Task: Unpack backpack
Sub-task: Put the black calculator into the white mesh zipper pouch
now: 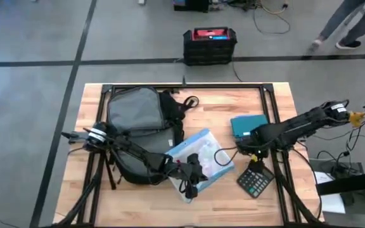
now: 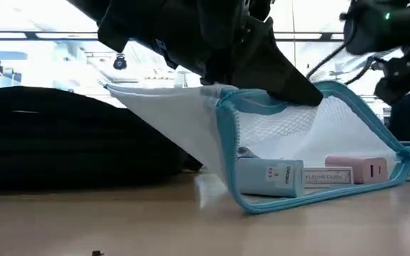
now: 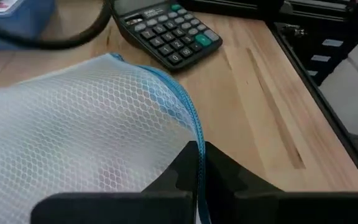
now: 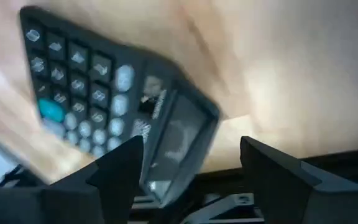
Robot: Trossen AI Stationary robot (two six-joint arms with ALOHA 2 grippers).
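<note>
The black backpack point(image 1: 138, 123) lies flat on the table's left half, grey lining up. Right of it is a white mesh pouch with a blue zip edge point(image 1: 201, 158), with small boxes point(image 2: 297, 176) inside. My left gripper point(image 1: 192, 173) reaches across the backpack's near side and is shut on the pouch point(image 3: 86, 124). My right gripper point(image 4: 191, 155) hangs open just above the black calculator point(image 4: 104, 106), at the pouch's right point(image 1: 256, 158), touching nothing. My left gripper pinches the pouch's blue zip edge point(image 3: 195, 127) between its two fingers point(image 3: 229, 177), at the pouch's near side. The fingers come slanting down from the table's left. The held edge point(image 2: 223, 96) is raised, the pouch is tilted, and its opposite edge point(image 2: 297, 203) rests on the table.
A calculator point(image 1: 255, 180) lies near the front right. A teal case point(image 1: 248, 125) sits behind my right gripper. Black frame rails point(image 1: 274, 114) border the tabletop. A black box with a red top point(image 1: 209, 45) stands on the floor beyond the far edge. A person's legs point(image 1: 347, 25) pass at the far right.
</note>
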